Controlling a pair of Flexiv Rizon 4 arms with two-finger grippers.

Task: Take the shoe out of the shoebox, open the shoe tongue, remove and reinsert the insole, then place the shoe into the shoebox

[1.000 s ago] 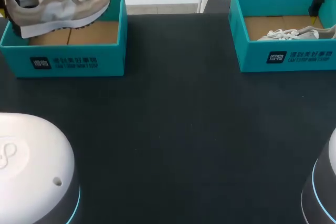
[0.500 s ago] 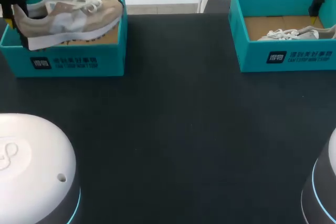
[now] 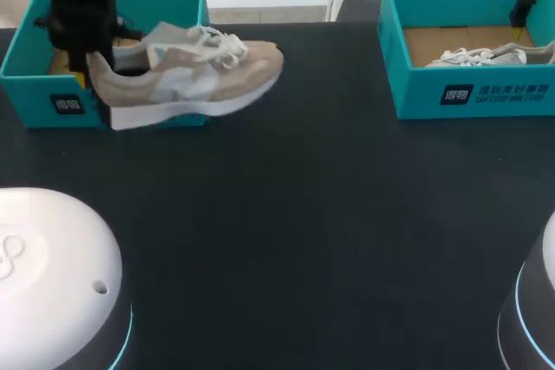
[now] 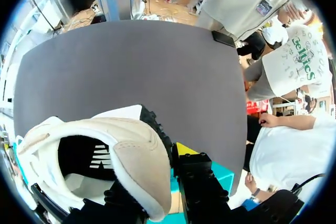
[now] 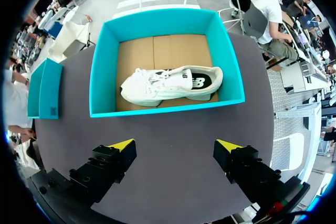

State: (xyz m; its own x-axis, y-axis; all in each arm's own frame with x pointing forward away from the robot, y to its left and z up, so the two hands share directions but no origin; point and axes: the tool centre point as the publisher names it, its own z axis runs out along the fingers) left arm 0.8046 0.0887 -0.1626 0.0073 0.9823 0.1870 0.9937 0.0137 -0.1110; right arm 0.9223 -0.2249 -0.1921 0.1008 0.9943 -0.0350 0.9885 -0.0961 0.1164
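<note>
Over front wall of left shoebox (image 3: pixel 52 103): your left gripper (image 3: pixel 89 74) clamped on heel of beige shoe (image 3: pixel 186 75). Shoe lifted out, apparently not yet set on table (image 3: pixel 329 214). Your right gripper (image 5: pixel 176 145) spread wide, holding nothing, short of right shoebox (image 5: pixel 168 107) with white shoe (image 5: pixel 168 85). Left for you: tongue, insole out and in, reboxing.

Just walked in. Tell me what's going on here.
The left gripper holds the beige shoe by its heel, out in front of the left shoebox, toe toward the middle. The right gripper is open above the table, short of the right shoebox, where a white shoe lies on its side.
</note>
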